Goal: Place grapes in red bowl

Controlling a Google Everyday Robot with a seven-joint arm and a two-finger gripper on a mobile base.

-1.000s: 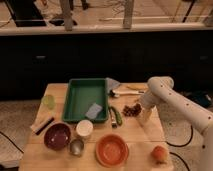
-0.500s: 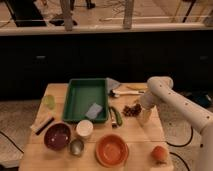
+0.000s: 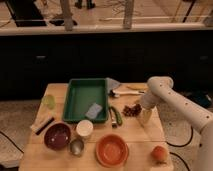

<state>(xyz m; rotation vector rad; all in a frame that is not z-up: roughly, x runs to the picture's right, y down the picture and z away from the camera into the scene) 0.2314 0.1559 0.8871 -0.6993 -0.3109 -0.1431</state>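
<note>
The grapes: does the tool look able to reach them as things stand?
Probably yes. The tool hangs open just right of the grapes, with nothing between them; the green vegetable lies on their other side.

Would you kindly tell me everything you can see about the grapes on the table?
The grapes are a small bunch of dark maroon-red round berries lying low on the wooden table. In the camera view they sit just right of a green vegetable and the green tray. The gripper stands close at their right side; whether it touches them cannot be told.
</note>
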